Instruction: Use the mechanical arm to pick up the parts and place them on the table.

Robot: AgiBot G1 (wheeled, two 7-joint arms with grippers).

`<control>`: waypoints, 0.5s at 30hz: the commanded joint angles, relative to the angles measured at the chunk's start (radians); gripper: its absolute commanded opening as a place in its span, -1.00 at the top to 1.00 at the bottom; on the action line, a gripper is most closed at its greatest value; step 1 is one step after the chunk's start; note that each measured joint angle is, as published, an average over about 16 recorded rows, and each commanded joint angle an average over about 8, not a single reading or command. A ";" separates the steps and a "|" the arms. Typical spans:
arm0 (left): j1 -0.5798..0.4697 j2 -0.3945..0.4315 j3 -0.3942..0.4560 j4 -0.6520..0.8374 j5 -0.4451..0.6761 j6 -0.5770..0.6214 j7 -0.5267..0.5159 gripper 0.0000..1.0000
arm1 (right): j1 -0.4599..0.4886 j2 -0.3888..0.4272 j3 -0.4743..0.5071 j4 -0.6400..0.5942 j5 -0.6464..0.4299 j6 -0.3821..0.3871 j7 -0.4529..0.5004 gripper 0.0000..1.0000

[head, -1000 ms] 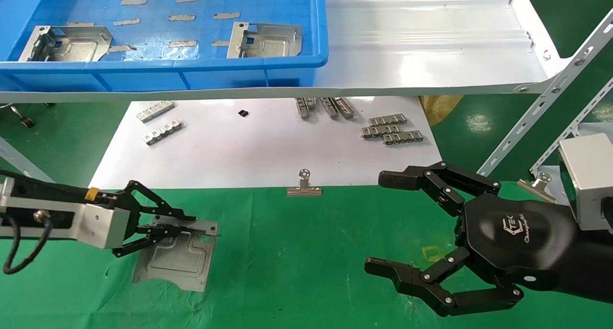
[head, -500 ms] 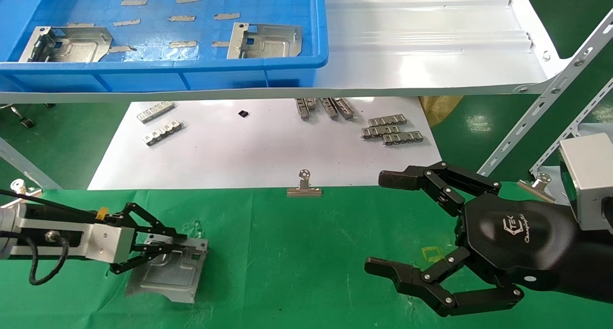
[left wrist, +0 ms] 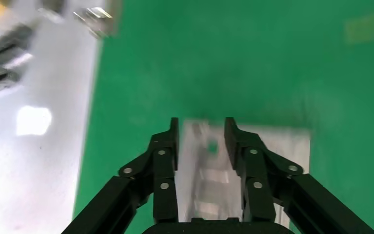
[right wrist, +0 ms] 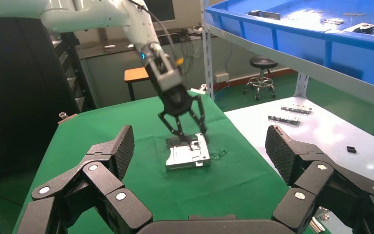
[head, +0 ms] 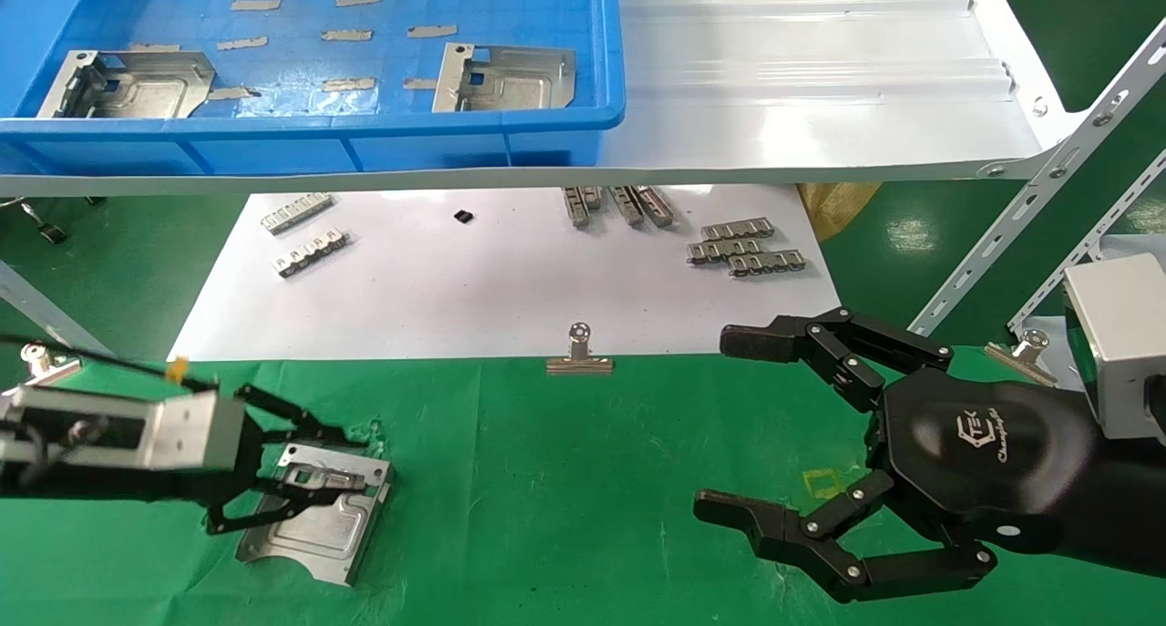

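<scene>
One silvery part (head: 310, 535) lies flat on the green cloth of the table (head: 565, 480) at the front left. My left gripper (head: 351, 466) hovers over its far edge, fingers apart, holding nothing. In the left wrist view the part (left wrist: 209, 170) shows between and beneath the spread jaws of the left gripper (left wrist: 200, 129). The right wrist view shows the left gripper (right wrist: 187, 136) over the part (right wrist: 185, 157). Two more parts (head: 127, 84) (head: 506, 76) lie in the blue bin (head: 364, 143). My right gripper (head: 720, 425) is open and empty at the front right.
The bin stands on a white shelf (head: 820, 79) above the table. A white sheet (head: 474, 289) carries ridged metal strips (head: 747, 248) (head: 301, 234), held by a binder clip (head: 578, 357). Perforated rack uprights (head: 1029, 198) rise at the right.
The left gripper carried the part down and toward the front left, then opened its fingers; the part now rests on the cloth. The right arm has not moved.
</scene>
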 commanded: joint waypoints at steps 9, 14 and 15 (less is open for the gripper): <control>0.013 -0.009 -0.026 0.060 -0.118 0.041 -0.131 -1.00 | 0.000 0.000 0.000 0.000 0.000 0.000 0.000 -1.00; 0.014 -0.010 -0.027 0.047 -0.111 0.038 -0.125 -1.00 | 0.000 0.000 0.000 0.000 0.000 0.000 0.000 -1.00; 0.017 -0.011 -0.030 0.041 -0.111 0.037 -0.127 -1.00 | 0.000 0.000 0.000 0.000 0.000 0.000 0.000 -1.00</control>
